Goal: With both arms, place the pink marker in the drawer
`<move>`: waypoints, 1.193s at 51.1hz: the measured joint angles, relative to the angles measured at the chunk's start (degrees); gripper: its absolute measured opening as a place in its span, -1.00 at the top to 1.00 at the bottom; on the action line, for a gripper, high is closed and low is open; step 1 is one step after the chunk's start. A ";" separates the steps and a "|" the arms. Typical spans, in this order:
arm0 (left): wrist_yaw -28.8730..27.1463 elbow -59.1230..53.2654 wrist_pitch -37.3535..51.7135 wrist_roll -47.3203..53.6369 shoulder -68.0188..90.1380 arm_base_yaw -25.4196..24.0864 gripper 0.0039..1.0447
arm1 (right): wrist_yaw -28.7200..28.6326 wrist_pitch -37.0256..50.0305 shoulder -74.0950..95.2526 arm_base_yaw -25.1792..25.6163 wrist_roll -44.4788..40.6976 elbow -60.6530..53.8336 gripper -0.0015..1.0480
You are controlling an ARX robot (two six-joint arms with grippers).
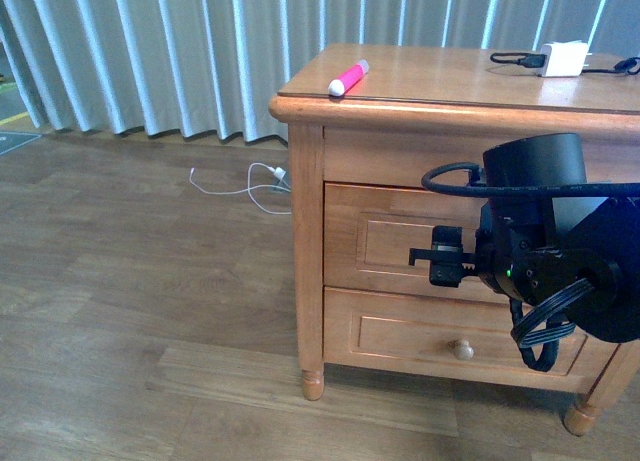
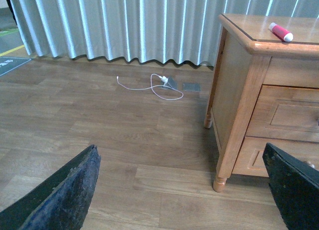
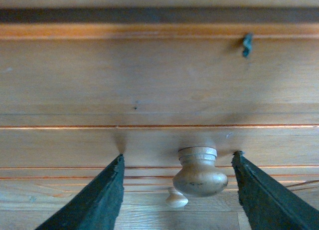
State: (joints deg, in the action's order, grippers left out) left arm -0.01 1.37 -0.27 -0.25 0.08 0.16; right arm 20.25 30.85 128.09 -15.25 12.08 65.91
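The pink marker (image 1: 348,78) lies on the wooden nightstand's top near its front left corner; it also shows in the left wrist view (image 2: 280,32). The upper drawer (image 1: 385,243) is closed. My right arm (image 1: 540,251) hangs in front of it and hides its knob in the front view. In the right wrist view my right gripper (image 3: 179,154) is open, its fingers (image 3: 102,195) on either side of the drawer's round knob (image 3: 197,172) without touching it. My left gripper (image 2: 179,146) is open and empty over the floor, left of the nightstand and away from the drawer (image 2: 289,115).
A white charger block (image 1: 562,58) with a black cable sits at the back right of the nightstand top. The lower drawer (image 1: 420,336) with its knob (image 1: 462,349) is closed. A white cable (image 1: 262,189) lies on the wood floor by the curtain.
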 joint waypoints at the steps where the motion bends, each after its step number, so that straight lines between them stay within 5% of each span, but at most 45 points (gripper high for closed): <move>1: 0.00 0.00 0.00 0.00 0.00 0.00 -0.89 | 0.02 0.13 0.00 0.04 -0.04 -0.11 -0.01; 11: 0.00 0.00 0.00 0.00 0.00 0.00 -0.89 | -0.04 -0.98 -1.07 0.52 0.02 -1.68 0.55; 34: 0.00 0.00 0.00 0.00 0.00 0.00 -0.89 | -7.69 -10.12 -16.85 -1.81 1.66 -18.84 0.59; 61: 0.00 0.00 0.00 0.00 0.00 0.00 -0.89 | -9.20 -7.41 -32.15 -7.19 0.92 -38.60 0.60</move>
State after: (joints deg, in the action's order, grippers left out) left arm -0.01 1.37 -0.27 -0.25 0.08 0.16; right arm 11.05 23.44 95.94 -22.44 12.99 27.31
